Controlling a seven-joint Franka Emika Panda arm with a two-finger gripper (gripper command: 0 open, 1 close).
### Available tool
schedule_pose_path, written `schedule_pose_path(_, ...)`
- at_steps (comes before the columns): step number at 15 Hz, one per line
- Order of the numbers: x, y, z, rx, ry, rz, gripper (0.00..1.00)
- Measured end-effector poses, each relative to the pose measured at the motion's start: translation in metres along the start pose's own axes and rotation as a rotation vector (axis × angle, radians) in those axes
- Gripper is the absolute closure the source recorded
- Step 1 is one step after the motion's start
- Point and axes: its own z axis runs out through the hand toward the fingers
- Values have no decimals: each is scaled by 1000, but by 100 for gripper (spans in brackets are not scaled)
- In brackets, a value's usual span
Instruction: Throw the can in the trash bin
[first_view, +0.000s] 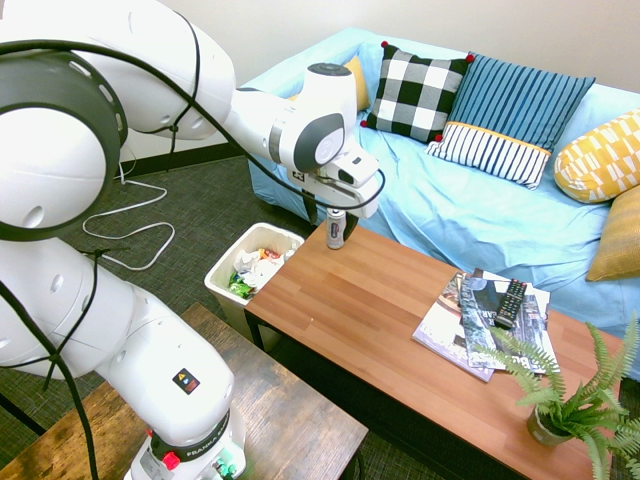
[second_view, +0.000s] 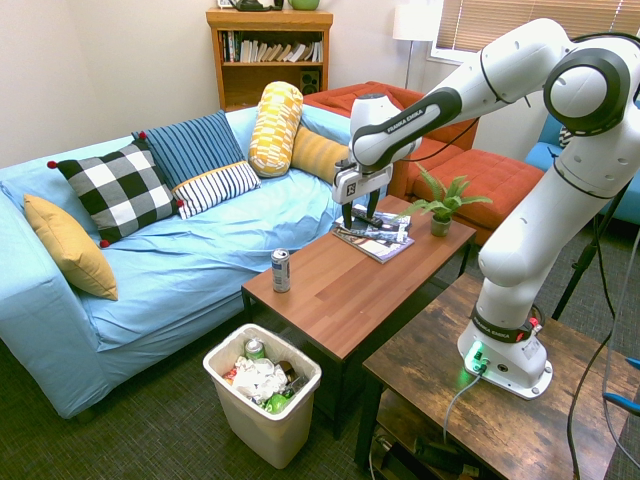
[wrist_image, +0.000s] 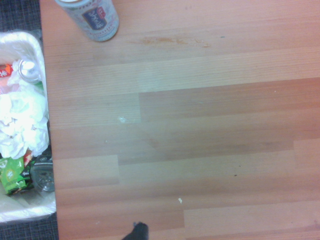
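Note:
A slim silver can (second_view: 281, 270) stands upright on the wooden coffee table (second_view: 340, 290), at the corner nearest the sofa; it also shows as the can (first_view: 336, 232) and the can (wrist_image: 90, 20). My gripper (second_view: 360, 222) hangs open and empty above the middle of the table, off to one side of the can and well above it. In the first exterior view the gripper (first_view: 325, 212) overlaps the can only by line of sight. The white trash bin (second_view: 290, 420) sits on the carpet against the table's end, holding white, green and red rubbish; trash bin (first_view: 222, 278), trash bin (wrist_image: 25, 212).
Magazines (first_view: 470, 320) with a black remote (first_view: 511, 302) on top lie further along the table, and a potted fern (first_view: 570, 400) stands at its far end. A blue sofa (second_view: 180, 270) with several cushions runs along the table's long side.

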Motion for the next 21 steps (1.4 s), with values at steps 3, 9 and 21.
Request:
schedule_pose_path(3, 4, -4, 1, 19, 15, 0, 0)
schedule_pose_path(9, 25, -58, 11, 71, 36, -26, 0)
schedule_pose_path(21, 34, -216, 87, -1, 28, -7, 0)
